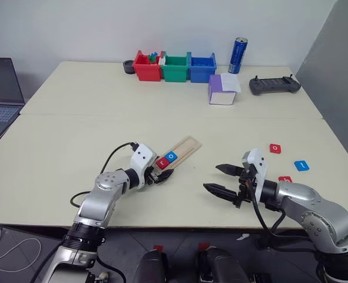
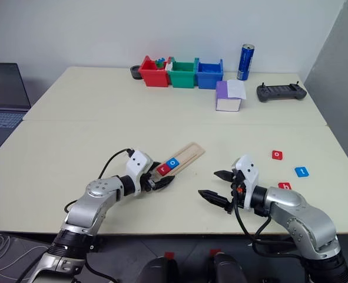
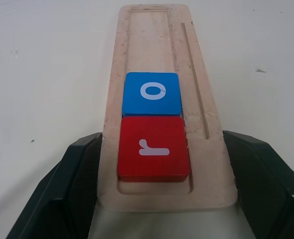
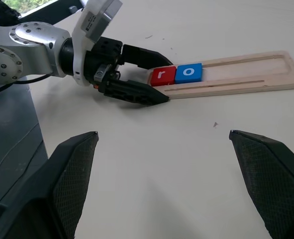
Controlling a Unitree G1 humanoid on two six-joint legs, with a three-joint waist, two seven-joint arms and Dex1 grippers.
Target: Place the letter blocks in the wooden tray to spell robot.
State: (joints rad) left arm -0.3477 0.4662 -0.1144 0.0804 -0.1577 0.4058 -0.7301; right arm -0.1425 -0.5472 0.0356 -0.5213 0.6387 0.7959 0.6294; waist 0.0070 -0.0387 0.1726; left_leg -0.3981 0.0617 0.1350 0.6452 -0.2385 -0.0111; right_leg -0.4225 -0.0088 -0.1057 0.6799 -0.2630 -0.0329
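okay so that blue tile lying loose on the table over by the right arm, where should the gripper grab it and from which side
The blue tile lies flat on the table, apart from the red tiles near it, so only its thin edges can likely be gripped. The open right gripper should probably come straight down from above and close across two opposite edges, fingertips almost at the tabletop.

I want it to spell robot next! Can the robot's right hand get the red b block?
Probably yes. The right gripper is open and empty, and the red b block lies on bare table right beside that arm, with nothing in between.
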